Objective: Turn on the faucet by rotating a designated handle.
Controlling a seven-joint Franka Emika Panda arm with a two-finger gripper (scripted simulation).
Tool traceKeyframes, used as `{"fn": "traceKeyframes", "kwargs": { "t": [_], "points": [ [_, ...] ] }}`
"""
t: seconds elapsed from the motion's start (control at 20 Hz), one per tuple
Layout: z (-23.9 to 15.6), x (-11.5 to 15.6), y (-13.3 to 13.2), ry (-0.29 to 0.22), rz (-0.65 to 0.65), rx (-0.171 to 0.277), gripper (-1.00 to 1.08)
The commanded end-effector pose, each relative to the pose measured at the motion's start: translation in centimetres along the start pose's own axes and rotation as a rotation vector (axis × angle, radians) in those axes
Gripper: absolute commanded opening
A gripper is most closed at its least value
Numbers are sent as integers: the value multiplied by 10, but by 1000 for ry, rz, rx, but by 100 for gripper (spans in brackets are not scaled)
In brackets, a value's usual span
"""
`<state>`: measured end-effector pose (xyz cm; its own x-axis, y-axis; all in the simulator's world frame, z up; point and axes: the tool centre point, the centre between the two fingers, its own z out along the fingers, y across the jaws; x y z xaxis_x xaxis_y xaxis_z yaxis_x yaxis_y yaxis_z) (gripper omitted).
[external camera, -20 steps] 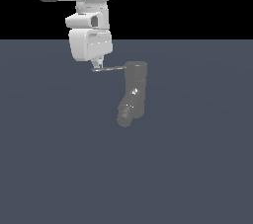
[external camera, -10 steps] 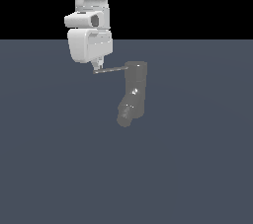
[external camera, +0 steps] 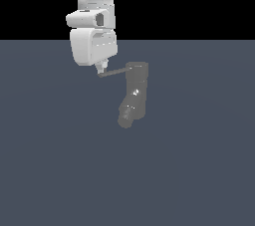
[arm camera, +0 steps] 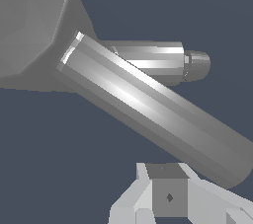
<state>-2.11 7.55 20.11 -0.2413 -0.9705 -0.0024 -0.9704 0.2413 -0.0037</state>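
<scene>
Pincer (external camera: 101, 69) at handle (external camera: 115, 72) free end, faucet (external camera: 134, 93) beyond.

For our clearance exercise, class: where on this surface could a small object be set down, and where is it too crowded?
Free: the bare dark blue-grey floor below and to the exterior view's right of the dark grey glossy cylindrical faucet, and the stretch left of its angled spout. Crowded: where the white end effector meets the thin dark grey rod handle.
</scene>
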Motion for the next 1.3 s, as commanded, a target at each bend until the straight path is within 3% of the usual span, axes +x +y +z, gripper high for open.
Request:
{"fn": "traceKeyframes", "kwargs": {
  "t": [0.0,0.9,1.25],
  "points": [
    [0,9,6,3,5,-2,-100],
    [0,38,40,1,-2,-2,-100],
    [-1,73,40,1,-2,-2,-100]
  ]
}}
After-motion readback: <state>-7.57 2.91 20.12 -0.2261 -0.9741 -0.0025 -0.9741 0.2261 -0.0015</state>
